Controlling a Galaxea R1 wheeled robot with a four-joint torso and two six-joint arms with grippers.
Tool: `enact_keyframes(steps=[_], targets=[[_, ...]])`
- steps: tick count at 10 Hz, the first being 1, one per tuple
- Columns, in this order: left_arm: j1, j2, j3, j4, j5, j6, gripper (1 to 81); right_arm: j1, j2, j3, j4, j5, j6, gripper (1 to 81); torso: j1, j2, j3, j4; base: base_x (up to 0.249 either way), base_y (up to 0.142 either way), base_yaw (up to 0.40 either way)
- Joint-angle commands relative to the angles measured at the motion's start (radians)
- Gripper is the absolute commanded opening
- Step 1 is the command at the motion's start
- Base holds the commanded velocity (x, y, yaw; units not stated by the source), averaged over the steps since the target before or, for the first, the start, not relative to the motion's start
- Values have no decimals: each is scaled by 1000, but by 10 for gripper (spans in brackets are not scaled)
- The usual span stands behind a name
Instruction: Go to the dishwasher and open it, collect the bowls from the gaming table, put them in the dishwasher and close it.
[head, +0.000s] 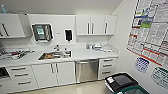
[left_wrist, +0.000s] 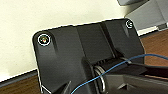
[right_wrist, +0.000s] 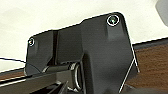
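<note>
You were facing a small kitchenette, and the task was at its very beginning. The built-in dishwasher with the grey stainless-steel front (head: 86, 70) stood under the white countertop (head: 82, 53), at about 6 o'clock in the head view and a little toward 5. Its door was closed, with the handle bar along the upper edge. So the first step, to reach it and open it, was not yet done, and I judge that all the other steps were left too: collecting the bowls, loading them and closing the door. I saw no bowls for the task here and no gaming table.

At about 9 o'clock from the dishwasher the steel sink basin (head: 54, 55) was set in the countertop, with some items inside that I could not identify. White cabinet doors with dark bar handles (head: 58, 73) were just beside the dishwasher on that side, and a column of white drawers (head: 107, 66) touched it at 3 o'clock. A dark bin with a black lid (head: 121, 81) stood on the floor at about 4 o'clock, near the wall with the posters (head: 150, 32).

About the fingers of both grippers, I cannot tell whether they were apart or together.
</note>
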Motion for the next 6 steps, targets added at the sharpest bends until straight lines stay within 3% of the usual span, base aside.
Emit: enact_keyframes(steps=[1, 6], targets=[[-48, -10, 7, 6, 53, 10, 811, 48, -13, 6, -10, -48, -2, 811, 0, 0, 0, 0, 102, 0, 0], [-48, -12, 7, 6, 53, 10, 811, 47, -12, 6, -10, -48, -2, 811, 0, 0, 0, 0, 102, 0, 0]])
